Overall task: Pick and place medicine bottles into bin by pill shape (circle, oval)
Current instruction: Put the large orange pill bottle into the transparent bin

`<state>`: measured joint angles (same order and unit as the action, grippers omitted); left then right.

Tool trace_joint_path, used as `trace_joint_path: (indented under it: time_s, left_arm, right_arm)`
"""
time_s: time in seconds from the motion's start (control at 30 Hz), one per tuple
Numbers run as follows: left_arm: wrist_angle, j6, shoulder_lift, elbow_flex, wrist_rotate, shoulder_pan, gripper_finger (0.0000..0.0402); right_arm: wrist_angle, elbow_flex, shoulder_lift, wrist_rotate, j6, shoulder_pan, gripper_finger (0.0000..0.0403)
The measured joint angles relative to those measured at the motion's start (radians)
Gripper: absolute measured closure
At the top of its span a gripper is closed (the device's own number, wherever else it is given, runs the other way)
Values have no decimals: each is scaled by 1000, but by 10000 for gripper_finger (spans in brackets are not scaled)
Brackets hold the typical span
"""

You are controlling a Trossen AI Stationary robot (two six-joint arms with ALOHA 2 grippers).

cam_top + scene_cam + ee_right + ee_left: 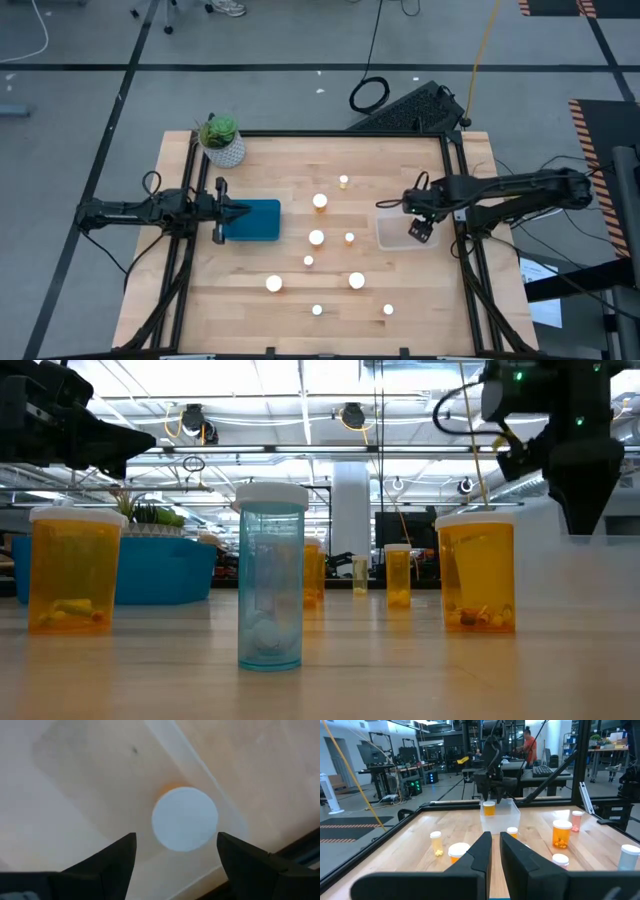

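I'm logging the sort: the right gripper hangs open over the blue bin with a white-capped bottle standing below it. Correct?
Not quite: the right gripper hangs open over the clear bin, not the blue bin, as the high view shows. A white-capped bottle does stand in the clear bin below it.

White-capped amber pill bottles [316, 237] stand scattered between a blue plastic bin [252, 220] left and clear plastic bin [392, 230] right.
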<state>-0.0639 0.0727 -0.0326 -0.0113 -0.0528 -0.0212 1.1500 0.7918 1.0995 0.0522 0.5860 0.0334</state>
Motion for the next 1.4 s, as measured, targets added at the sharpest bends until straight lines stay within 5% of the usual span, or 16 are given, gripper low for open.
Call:
trace_joint_path:
  time_s: [0.33,0.6,0.83,1.13,1.4]
  left_arm:
    - [-24,-34,0,0,0,0,360]
    - [-68,-82,-65,-5,1,-5,360]
    - [-64,-113,-200,-64,2,-31,360]
    - [-69,-134,-337,-178,9,-101,360]
    - [-66,-130,-402,-182,3,-127,360]
  right_arm:
    - [-93,125,-43,106,59,-150,135]
    - [-578,133,7,290,-54,-266,135]
    - [-1044,141,236,278,-296,-263,135]
    - [-927,443,550,154,-394,-213,135]
    - [-765,657,727,152,-452,-209,135]
